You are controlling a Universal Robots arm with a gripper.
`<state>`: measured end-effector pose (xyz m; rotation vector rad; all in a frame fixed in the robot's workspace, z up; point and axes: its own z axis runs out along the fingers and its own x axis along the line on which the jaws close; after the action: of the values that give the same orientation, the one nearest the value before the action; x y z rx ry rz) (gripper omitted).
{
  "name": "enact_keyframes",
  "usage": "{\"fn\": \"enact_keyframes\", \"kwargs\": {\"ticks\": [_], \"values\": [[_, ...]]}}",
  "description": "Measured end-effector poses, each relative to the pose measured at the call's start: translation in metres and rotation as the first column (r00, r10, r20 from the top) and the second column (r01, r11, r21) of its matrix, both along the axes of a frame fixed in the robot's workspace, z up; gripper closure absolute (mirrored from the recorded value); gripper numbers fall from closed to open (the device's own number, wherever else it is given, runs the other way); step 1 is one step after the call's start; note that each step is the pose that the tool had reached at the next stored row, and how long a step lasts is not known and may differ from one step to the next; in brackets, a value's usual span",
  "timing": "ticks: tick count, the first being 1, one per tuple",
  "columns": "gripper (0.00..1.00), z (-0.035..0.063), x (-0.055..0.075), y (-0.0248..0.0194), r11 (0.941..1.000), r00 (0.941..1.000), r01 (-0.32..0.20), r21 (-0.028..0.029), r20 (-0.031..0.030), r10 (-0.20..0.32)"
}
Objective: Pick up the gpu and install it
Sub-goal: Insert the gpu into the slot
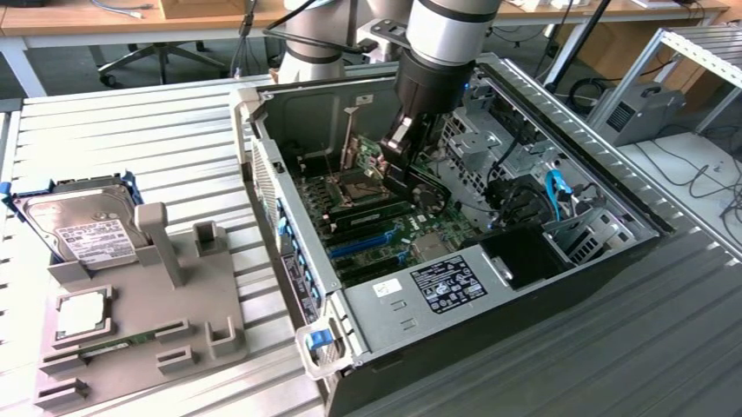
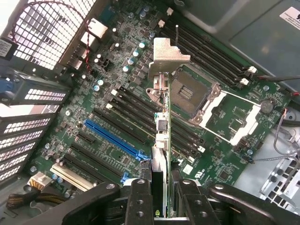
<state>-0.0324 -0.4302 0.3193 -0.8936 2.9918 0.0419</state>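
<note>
One gripper [image 2: 161, 192], jaws partly closed, pinches the gpu [image 2: 161, 126] by its edge. Card hangs on edge inside the case [image 1: 603, 261], above the motherboard [image 2: 117, 122], just beside the empty CPU socket [image 2: 190, 96].

Long axis runs away from the gripper, at an angle to the line of the black slots. Pale bracket [image 2: 166, 58] leads at the far end, toward the case's rear grille [image 2: 42, 33]. In the exterior view the card [image 1: 377, 161] stands upright under the arm.

Risks, as judged:
- Card edge off the slot line: connector would land on board components.
- Bracket could catch the rear wall if tilted.
- Narrow edge grip: card may pivot under seating force.

Whether the card touches the board, hard to tell.
</note>
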Motion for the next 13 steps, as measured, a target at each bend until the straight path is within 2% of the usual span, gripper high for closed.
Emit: {"fn": "enact_keyframes", "kwargs": {"ticks": [13], "values": [[0.74, 0.0000, 0.0000, 0.0002, 0.9995, 0.9995, -0.031, -0.0004, 0.0000, 0.031]]}}
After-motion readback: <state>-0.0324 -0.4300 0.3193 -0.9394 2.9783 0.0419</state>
